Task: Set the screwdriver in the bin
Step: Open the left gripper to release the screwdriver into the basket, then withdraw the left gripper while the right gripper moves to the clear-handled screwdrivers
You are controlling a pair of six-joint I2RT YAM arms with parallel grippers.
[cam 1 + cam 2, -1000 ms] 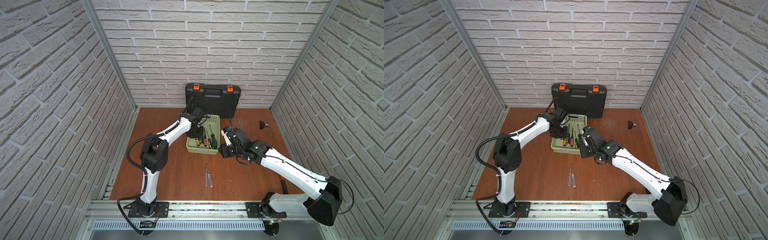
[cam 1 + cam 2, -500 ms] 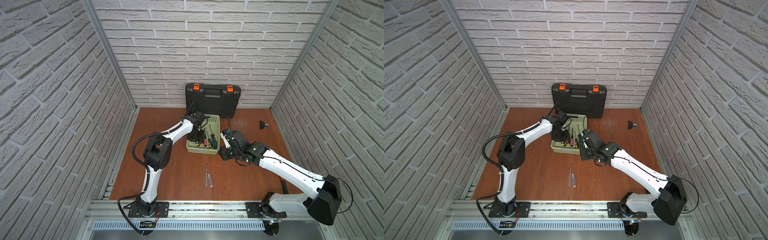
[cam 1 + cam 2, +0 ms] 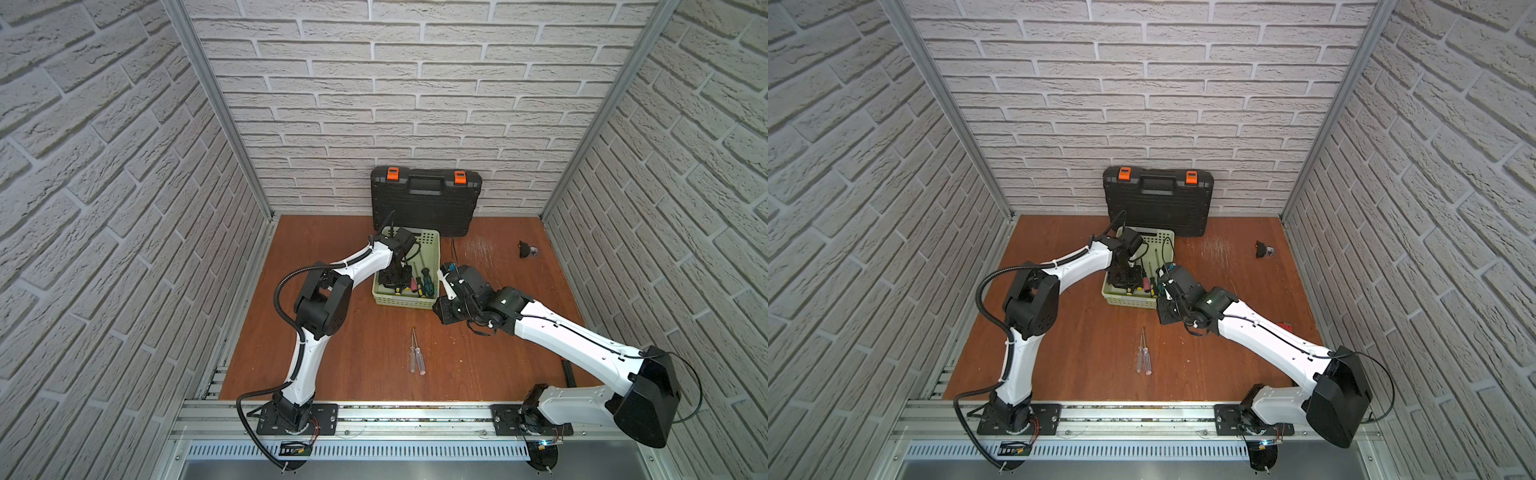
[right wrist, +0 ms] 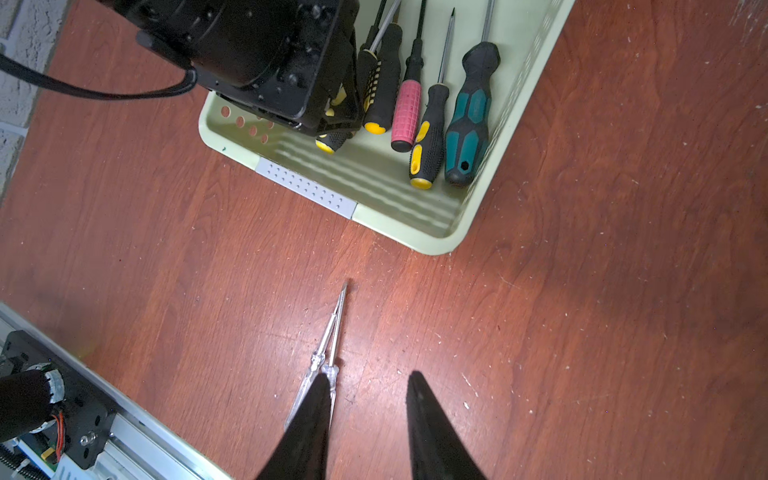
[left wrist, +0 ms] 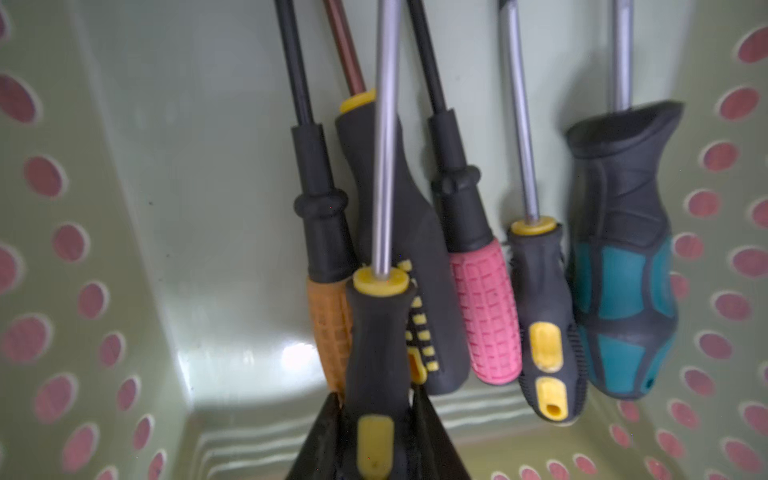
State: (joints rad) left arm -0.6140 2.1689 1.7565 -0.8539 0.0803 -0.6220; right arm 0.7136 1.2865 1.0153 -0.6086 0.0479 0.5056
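Green plastic perforated bin (image 3: 405, 301) had our left gripper (image 5: 375, 395) inside, clamped on a black-and-yellow-handled screwdriver (image 5: 380, 324); we saw two clear-handled screwdrivers (image 3: 420, 362) outside.

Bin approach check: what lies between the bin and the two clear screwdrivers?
Only bare tabletop lies between bin and clear screwdrivers, shown in the right wrist view.

A black case (image 3: 426, 203) with orange clips stands by the brick wall. A small black thing (image 3: 527, 249) lies on the bench (image 3: 478, 365).
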